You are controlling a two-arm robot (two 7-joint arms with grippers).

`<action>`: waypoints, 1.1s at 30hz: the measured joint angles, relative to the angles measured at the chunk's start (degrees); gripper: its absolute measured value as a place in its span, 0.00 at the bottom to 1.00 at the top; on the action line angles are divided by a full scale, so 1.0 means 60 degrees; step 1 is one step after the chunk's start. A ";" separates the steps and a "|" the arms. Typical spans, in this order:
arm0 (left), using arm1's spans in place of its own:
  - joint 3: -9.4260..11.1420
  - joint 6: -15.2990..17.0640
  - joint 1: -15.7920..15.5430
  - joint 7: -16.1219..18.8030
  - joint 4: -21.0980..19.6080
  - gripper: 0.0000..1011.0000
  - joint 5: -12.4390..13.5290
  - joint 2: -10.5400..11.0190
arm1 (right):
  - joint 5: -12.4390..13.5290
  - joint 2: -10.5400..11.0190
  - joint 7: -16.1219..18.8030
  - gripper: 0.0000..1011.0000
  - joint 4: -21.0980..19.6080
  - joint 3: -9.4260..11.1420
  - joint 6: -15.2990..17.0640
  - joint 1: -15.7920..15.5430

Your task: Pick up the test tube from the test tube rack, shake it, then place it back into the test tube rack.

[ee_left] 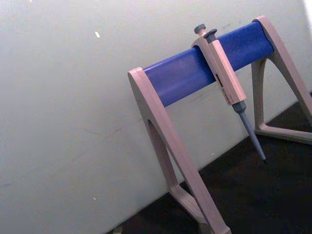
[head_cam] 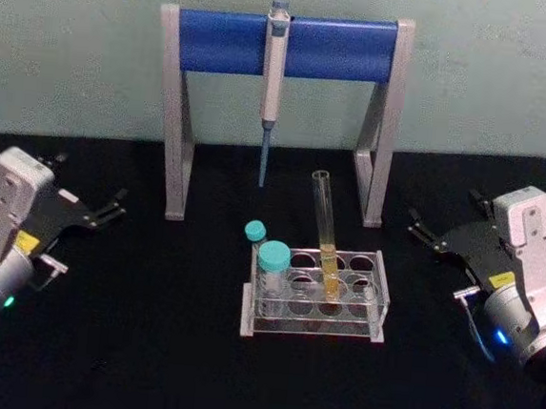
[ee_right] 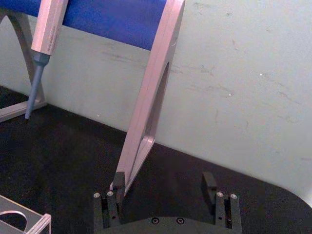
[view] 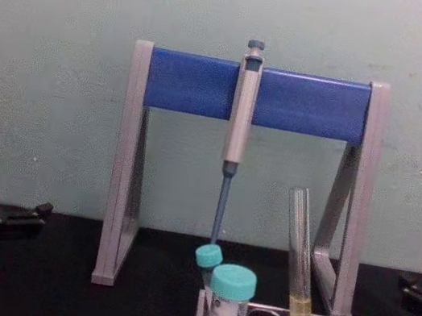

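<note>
Clear test tube (head_cam: 326, 230) with yellow liquid, leaning in test tube rack (head_cam: 376, 304)

On either side of the test tube rack (head_cam: 314, 302) you see two matching arms. Each ends in a pale silver-white, boxy wrist housing with a flat black plate bolted ahead of it, carrying slim black fingers. The left gripper (head_cam: 115, 204) has a small yellow label on its black plate and a green light low on the housing. The right gripper (head_cam: 416, 229) bears the same yellow label, a blue light, and a thin cable looping beneath. In the right wrist view your black finger bases (ee_right: 111, 204) show small silver screws.
</note>
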 joint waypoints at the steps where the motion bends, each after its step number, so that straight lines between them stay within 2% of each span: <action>1: 0.0000 0.0000 0.0000 0.0000 0.0000 0.99 0.0000 0.0000 | 0.0000 0.0001 0.0000 0.99 0.0000 0.0000 0.0000 0.0000; 33: -0.0001 0.0000 0.0000 0.0000 0.0000 0.99 0.0000 -0.0001 | 0.0000 0.0001 0.0000 0.99 0.0000 0.0000 0.0000 0.0000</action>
